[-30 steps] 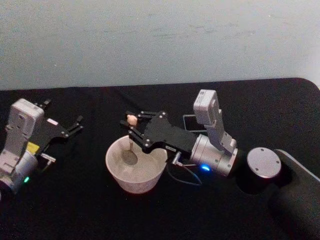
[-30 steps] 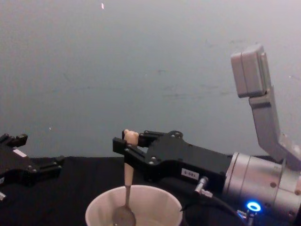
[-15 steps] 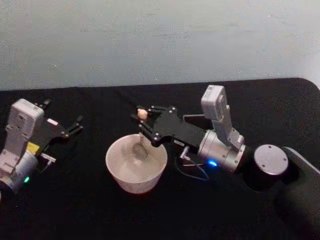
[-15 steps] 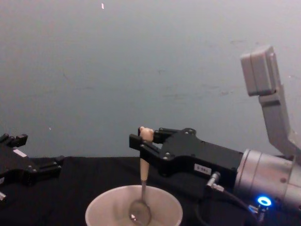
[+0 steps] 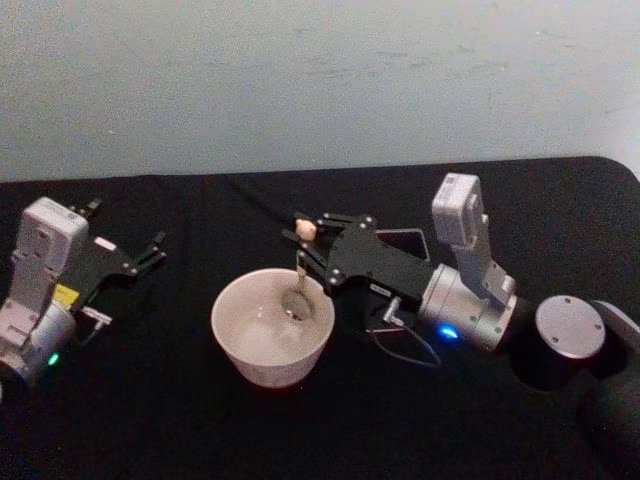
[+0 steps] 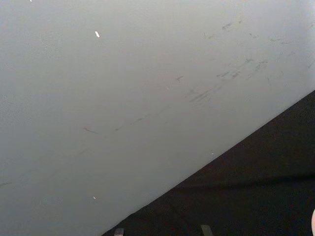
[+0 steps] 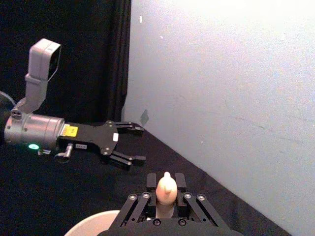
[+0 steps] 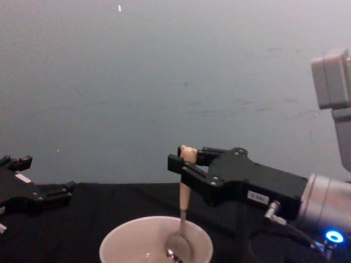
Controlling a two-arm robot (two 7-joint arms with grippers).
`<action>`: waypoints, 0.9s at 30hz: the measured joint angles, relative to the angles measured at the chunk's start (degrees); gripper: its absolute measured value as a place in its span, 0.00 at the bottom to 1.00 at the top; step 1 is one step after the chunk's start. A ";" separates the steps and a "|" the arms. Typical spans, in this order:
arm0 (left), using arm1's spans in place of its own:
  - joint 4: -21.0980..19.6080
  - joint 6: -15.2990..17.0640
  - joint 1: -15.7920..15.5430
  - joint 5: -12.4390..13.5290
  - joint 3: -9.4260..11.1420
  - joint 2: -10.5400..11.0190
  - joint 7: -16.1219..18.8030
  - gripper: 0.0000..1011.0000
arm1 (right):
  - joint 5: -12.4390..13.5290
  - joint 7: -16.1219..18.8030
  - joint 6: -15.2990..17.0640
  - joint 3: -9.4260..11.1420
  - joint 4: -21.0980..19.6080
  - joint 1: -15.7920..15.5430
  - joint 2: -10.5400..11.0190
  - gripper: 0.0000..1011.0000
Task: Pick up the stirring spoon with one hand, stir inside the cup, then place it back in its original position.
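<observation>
The stirring spoon (image 5: 298,285) hangs upright, its bear-head top (image 8: 187,152) pinched in my right gripper (image 5: 310,240), which is shut on the beige handle. Its shiny bowl (image 8: 177,249) dips inside the cream-white cup (image 5: 250,350), near the cup's right wall. The bear head (image 7: 166,187) sits between the right gripper's fingers (image 7: 179,183). The dark grey square holder (image 5: 408,238) stands behind the right gripper, mostly hidden by it. My left gripper (image 5: 150,250) rests at the far left of the table, open and holding nothing, and it is seen again as the left gripper (image 7: 137,144) farther off.
The black table (image 5: 180,430) runs to a pale wall (image 5: 320,80) behind. The right arm's silver wrist (image 5: 470,305) and a loose cable (image 5: 405,350) lie to the right of the cup. Bare tabletop lies between the cup and the left arm.
My right gripper has carried the spoon rightwards inside the cup, from its left side to its right side. The left arm has stayed still.
</observation>
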 joint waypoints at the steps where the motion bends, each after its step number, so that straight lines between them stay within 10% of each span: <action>1: 0.00 0.00 0.00 0.00 0.00 0.00 0.00 0.99 | 0.13 0.10 0.14 0.05 -0.63 -0.47 0.45 0.21; 15: 0.00 0.00 0.00 0.00 0.00 0.00 0.00 0.99 | 1.88 2.48 1.53 -1.53 -6.44 -4.09 2.80 0.21; 27: 0.00 0.00 0.00 0.00 0.00 0.00 0.00 0.99 | 1.95 2.42 1.62 -3.86 -4.31 -2.19 0.01 0.21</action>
